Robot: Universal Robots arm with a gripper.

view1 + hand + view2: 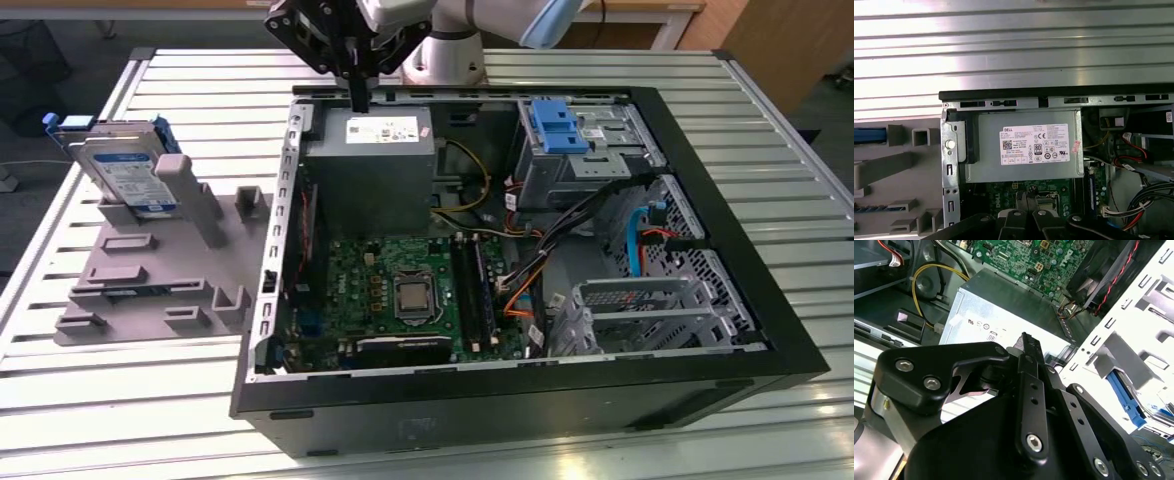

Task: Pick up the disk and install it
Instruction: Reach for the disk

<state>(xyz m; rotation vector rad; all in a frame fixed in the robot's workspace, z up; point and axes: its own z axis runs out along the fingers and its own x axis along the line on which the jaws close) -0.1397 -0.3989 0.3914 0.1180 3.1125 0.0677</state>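
The pick-up seemed not yet begun: the hand (360,100), closed and empty, hung over the grey box (371,170) in the open computer case (534,410), well apart from the disk (127,168), silver with a white-and-blue label and blue frame, propped in a grey stand (147,290) on the tabletop (134,400), so reaching it likely called for crossing over and opening.

Ribbed metal table (134,400), brightly lit; wooden furniture (787,40) stands behind it.

A white sticker (1035,144) bearing a square code, rows of small print and approval marks is carried by the grey box (989,170) in the first wrist view. A white-and-blue label (139,188) is borne by the disk (110,150) in the exterior view; its print cannot be read.
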